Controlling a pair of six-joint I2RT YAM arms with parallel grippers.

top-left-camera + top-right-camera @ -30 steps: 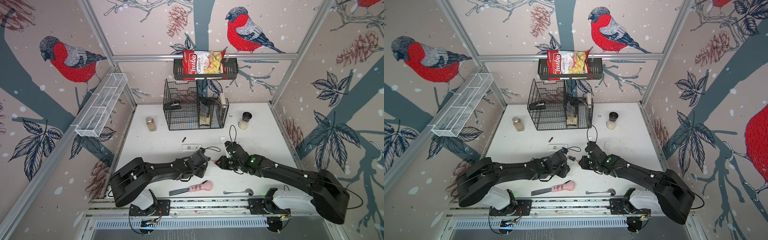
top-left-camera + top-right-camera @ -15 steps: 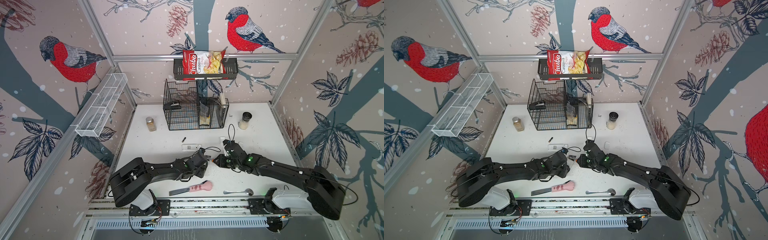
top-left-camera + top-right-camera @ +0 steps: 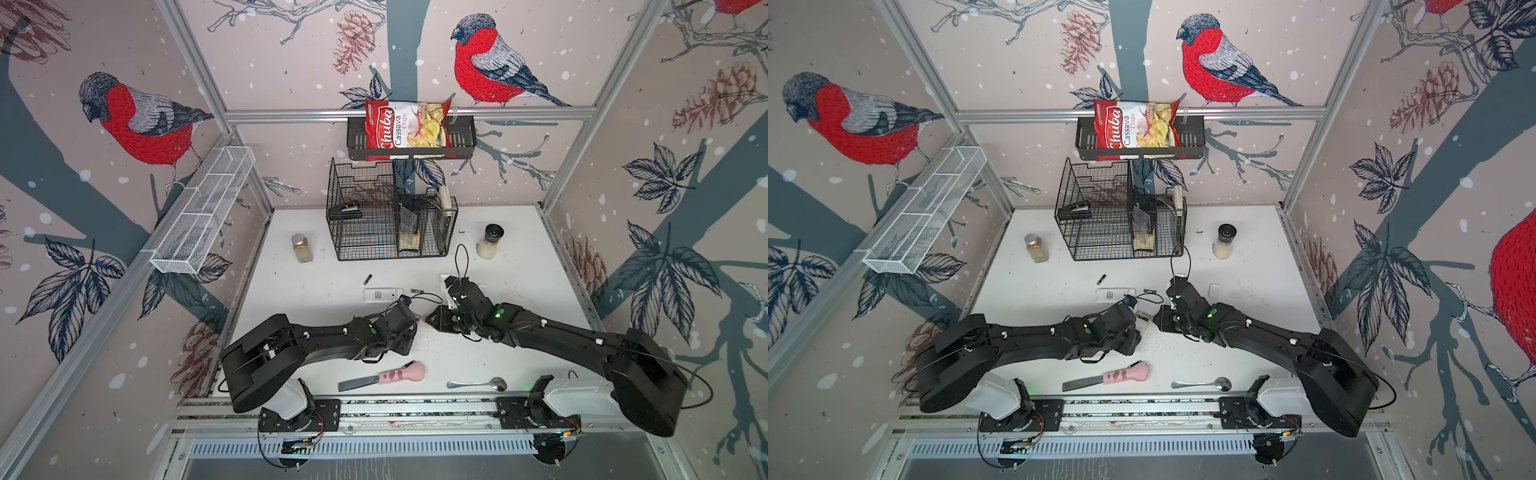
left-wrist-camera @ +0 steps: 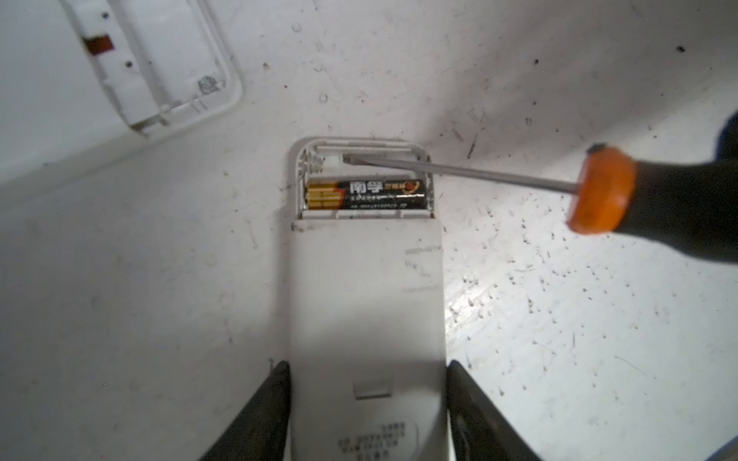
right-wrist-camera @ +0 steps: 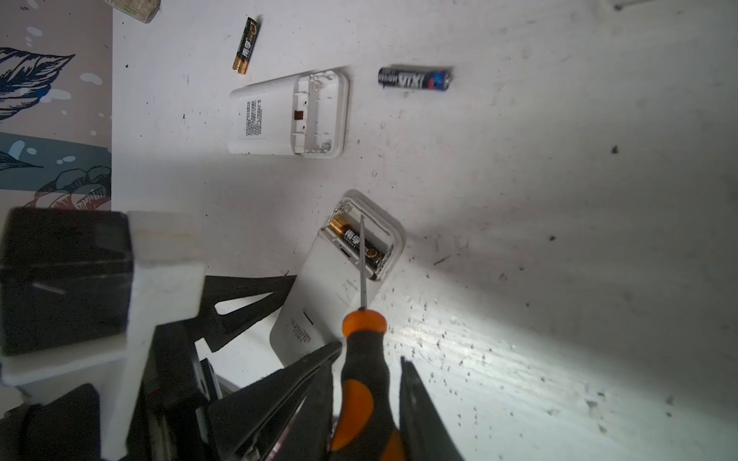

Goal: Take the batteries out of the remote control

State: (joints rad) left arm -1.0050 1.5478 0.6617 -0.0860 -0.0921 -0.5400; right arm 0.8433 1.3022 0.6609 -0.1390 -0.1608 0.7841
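Note:
A white remote control point(image 4: 367, 299) lies on the table with its battery bay uncovered. One of the batteries point(image 4: 365, 194), black and gold, sits in the bay; the slot beside it is empty. My left gripper point(image 4: 367, 363) is opening at the remote's sides. My right gripper point(image 5: 371, 353) is shut on the orange-and-black screwdriver point(image 5: 361, 359), whose tip rests in the empty slot, across the battery point(image 5: 357, 243). Two loose batteries point(image 5: 246, 46) point(image 5: 415, 78) lie beyond. In both top views the grippers point(image 3: 409, 320) point(image 3: 432, 322) meet at mid-table.
A second white remote point(image 5: 287, 117) with an empty bay lies just past the first one. A pink-handled knife point(image 3: 386, 376) and a spoon point(image 3: 478, 383) lie near the front edge. A wire basket point(image 3: 390, 224), spice jar point(image 3: 302, 248) and shaker point(image 3: 490, 241) stand at the back.
My right gripper with the screwdriver has shifted a little toward the left gripper. The left arm has stayed in place.

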